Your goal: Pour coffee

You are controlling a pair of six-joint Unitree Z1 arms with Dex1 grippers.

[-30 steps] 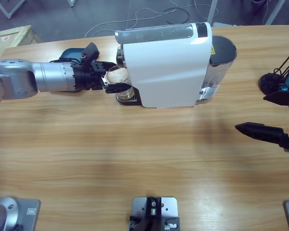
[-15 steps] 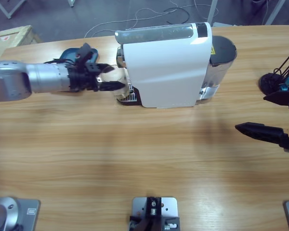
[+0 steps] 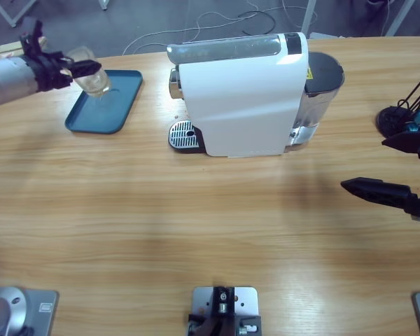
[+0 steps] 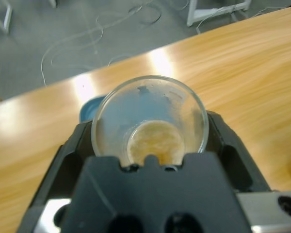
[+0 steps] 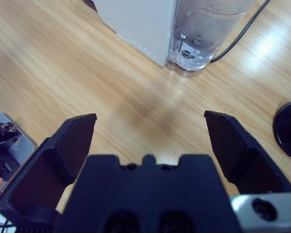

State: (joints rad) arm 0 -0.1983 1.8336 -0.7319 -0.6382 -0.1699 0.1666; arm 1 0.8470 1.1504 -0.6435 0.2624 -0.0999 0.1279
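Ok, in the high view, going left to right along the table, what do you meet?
Left tool holding the glass → blue tray → drip grate → coffee machine → water tank → right tool.

High view: fixed above, looking down at a slant on the wooden surface (image 3: pixel 196 238), far enough off to take in its full width. Left wrist view: close behind the left end effector (image 4: pixel 150 145), looking along it and down at the clear tumbler (image 4: pixel 149 121); the same tumbler sits at far left of the high view. Right wrist view: looks over the right end effector (image 5: pixel 150 141), tilted down toward the white coffee machine (image 5: pixel 140 24), also seen in the high view.
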